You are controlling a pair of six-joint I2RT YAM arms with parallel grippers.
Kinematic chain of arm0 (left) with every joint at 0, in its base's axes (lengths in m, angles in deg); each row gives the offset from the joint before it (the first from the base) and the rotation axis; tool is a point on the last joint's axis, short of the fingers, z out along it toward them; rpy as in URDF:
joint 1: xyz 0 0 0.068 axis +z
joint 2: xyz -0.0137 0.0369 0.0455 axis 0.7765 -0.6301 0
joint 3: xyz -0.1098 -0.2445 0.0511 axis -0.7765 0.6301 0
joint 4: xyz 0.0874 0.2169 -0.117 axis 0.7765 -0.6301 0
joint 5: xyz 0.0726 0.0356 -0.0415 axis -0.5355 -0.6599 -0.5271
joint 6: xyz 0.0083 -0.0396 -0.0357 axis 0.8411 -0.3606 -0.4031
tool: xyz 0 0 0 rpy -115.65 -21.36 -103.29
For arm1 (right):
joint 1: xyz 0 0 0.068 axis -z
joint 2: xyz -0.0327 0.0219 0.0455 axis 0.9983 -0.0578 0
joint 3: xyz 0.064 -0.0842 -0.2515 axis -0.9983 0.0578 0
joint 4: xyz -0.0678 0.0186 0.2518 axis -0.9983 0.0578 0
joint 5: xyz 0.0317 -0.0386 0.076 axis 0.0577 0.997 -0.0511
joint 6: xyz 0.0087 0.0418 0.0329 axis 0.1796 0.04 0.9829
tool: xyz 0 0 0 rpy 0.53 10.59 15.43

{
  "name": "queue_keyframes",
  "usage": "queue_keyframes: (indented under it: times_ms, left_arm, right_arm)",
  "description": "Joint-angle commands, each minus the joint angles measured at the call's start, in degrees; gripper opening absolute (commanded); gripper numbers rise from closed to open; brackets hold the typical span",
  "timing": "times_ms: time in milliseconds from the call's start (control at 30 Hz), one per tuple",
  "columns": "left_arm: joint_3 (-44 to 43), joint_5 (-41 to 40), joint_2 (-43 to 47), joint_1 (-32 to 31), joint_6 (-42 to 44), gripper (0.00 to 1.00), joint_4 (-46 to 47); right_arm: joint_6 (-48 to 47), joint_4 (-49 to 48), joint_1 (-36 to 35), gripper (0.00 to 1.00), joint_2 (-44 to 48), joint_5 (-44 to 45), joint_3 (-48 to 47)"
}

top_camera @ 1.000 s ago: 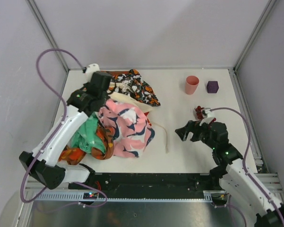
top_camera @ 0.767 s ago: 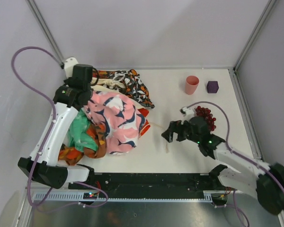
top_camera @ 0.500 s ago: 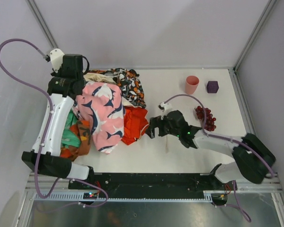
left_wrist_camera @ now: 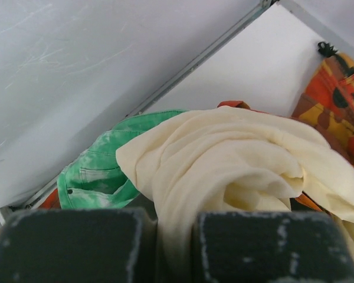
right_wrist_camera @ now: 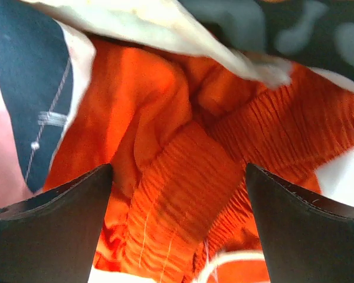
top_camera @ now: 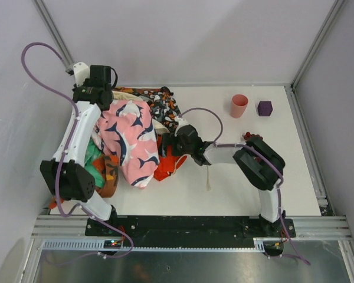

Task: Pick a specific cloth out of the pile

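The pile [top_camera: 106, 168] of green, cream, pink and patterned cloths lies at the left of the table. My left gripper [top_camera: 106, 101] is raised at the pile's back left. It is shut on a cream cloth [left_wrist_camera: 224, 159], and the pink cloth with navy shapes [top_camera: 130, 138] hangs draped below it. The plain red-orange cloth [top_camera: 167, 165] lies uncovered at the pile's right edge. My right gripper [top_camera: 170, 143] is open right over it. In the right wrist view the red-orange cloth [right_wrist_camera: 183, 177] fills the gap between the two spread fingers [right_wrist_camera: 47, 230].
A black, white and orange patterned cloth [top_camera: 163, 105] lies behind the pile, and a green cloth [left_wrist_camera: 100, 177] lies under the cream one. A pink cup [top_camera: 239, 105] and a purple block [top_camera: 264, 108] stand at the back right. A cream strap [top_camera: 208, 177] trails on the table.
My left gripper has pulled the pink and cream cloths up and back to the left, baring the red-orange cloth. My right arm has reached left across the table to that cloth.
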Motion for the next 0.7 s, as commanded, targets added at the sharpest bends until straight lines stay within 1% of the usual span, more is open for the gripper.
queue_keyframes:
  times_ms: [0,67,100,167,233,300,333,367,400,433,500,567,667]
  left_arm:
    - [-2.87,-4.31,-3.79,1.21,-0.55,0.01,3.81]
    - [-2.81,-3.22,-4.87,1.51,-0.59,0.01,3.78]
    - [-2.75,-2.81,-5.28,1.68,-0.74,0.01,3.77]
    - [-2.54,-2.21,-5.73,1.87,-1.01,0.01,3.81]
    - [-2.2,-1.97,-5.81,1.88,-1.41,0.01,3.78]
    - [-1.72,-2.04,-5.62,1.94,-1.77,0.01,3.81]
    - [-1.42,-2.22,-5.57,2.03,-1.95,0.01,3.83]
    - [-1.09,-2.52,-5.5,2.11,-2.08,0.01,3.8]
    - [-0.75,-2.9,-5.47,2.16,-2.19,0.01,3.78]
    - [-0.45,-3.13,-5.45,2.27,-2.38,0.01,3.77]
    - [0.5,-3.21,-5.44,2.39,-2.96,0.01,3.81]
    - [2.23,-2.38,-5.37,2.49,-4.16,0.01,3.78]
    - [6.91,-1.04,-5.15,2.62,-7.28,0.01,3.83]
  right_arm:
    - [3.52,3.23,-1.14,0.99,-6.53,-3.85,-8.45]
    - [5.4,6.96,-1.63,0.99,-9.78,-3.95,-12.39]
    - [6.02,9.05,-1.98,0.98,-11.23,-3.84,-14.97]
    - [6.96,17.49,-2.7,0.9,-15.09,-2.43,-21.25]
    - [7.73,26.26,-3.41,0.71,-18.95,-0.7,-28.27]
    - [8.16,31.29,-4.11,0.43,-21.15,0.97,-32.58]
    - [8.01,32.24,-4.41,0.27,-20.83,2.05,-33.28]
    - [7.54,32.37,-4.82,0.16,-19.39,2.9,-32.66]
    - [6.56,32.17,-5.15,0.08,-17.66,5.3,-30.95]
    - [5.68,31.58,-5.54,0.04,-14.34,7.56,-29.35]
    - [2.64,29.87,-6.16,0.01,-7.05,12.65,-24.25]
    - [-0.43,28.63,-6.67,0.0,0.9,16.72,-19.49]
    - [-4.04,32.04,-6.7,0.0,11.33,19.36,-15.7]
